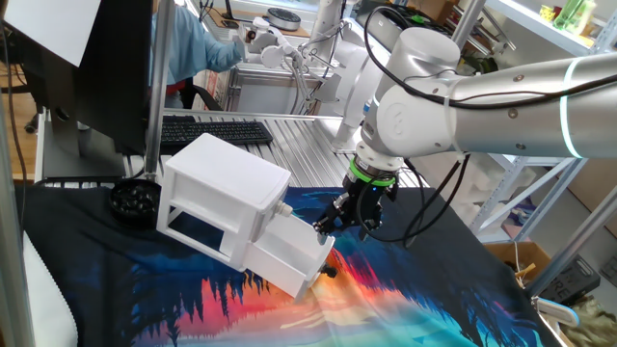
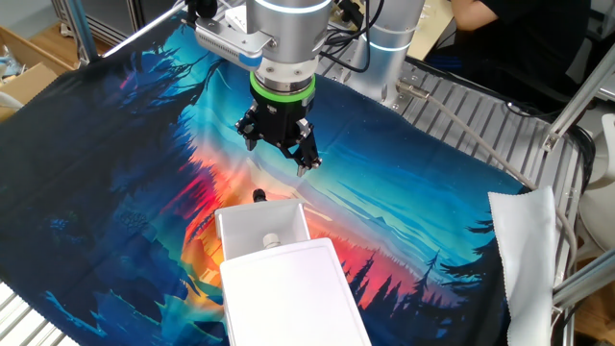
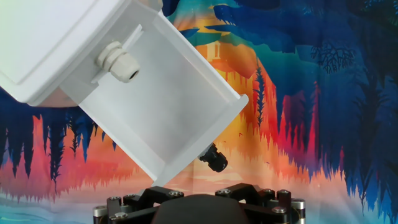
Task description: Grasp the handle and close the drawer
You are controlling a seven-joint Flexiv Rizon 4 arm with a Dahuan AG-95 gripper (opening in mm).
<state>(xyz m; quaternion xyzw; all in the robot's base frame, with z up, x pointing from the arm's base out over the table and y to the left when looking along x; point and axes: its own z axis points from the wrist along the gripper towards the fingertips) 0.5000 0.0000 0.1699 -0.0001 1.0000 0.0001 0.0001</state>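
Note:
The small white cabinet (image 1: 217, 183) stands on the printed cloth, and its bottom drawer (image 1: 289, 253) is pulled out. The drawer (image 2: 261, 223) is empty inside, as the hand view (image 3: 168, 106) also shows. The handle, a tiny dark knob (image 1: 331, 272), sticks out of the drawer front (image 2: 258, 196) (image 3: 214, 159). My gripper (image 1: 345, 224) hangs a little above and beyond the knob (image 2: 279, 154), apart from it, with its fingers spread open and empty. In the hand view only the gripper's base shows; the fingertips are out of frame.
The top drawer's paler knob (image 3: 118, 62) sits above the open drawer. A black keyboard (image 1: 217, 130) and a round black object (image 1: 133, 200) lie behind the cabinet. A white cloth (image 2: 528, 250) hangs at the table's edge. A slatted metal surface (image 2: 480, 125) borders the printed cloth.

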